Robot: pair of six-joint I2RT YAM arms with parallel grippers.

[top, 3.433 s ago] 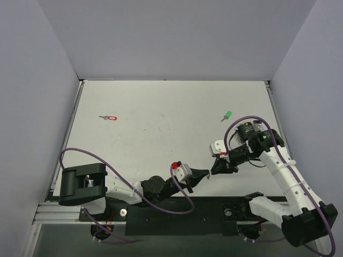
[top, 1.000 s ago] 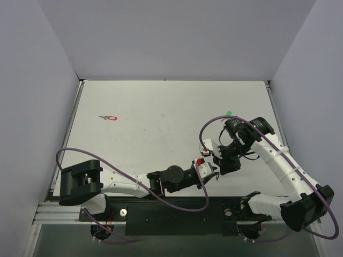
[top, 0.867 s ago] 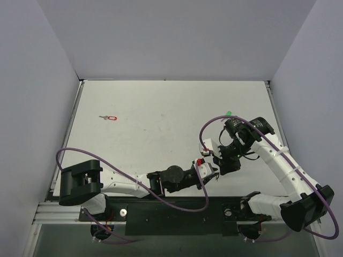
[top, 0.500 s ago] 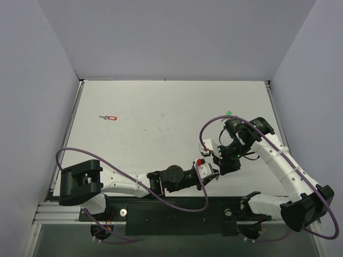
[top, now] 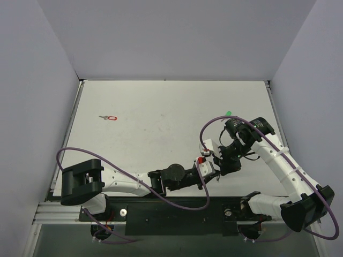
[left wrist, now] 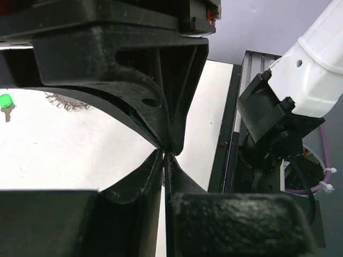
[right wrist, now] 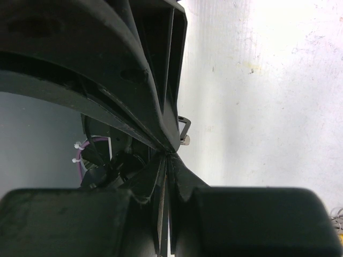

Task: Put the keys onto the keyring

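We see a white table, its top lightly scuffed and specked, under bright, even light. Plain pale lavender-grey walls close it in on three sides: a back wall, a left wall and a right wall. Along the near edge we see a ribbed aluminium rail sitting just below the tabletop.

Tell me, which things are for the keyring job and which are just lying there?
For the job: small silver key with a red plastic head; small silver key with a green plastic head; spiky silvery metal keyring.
Just there: purple robot cables; grey metal rail at the table's near edge.
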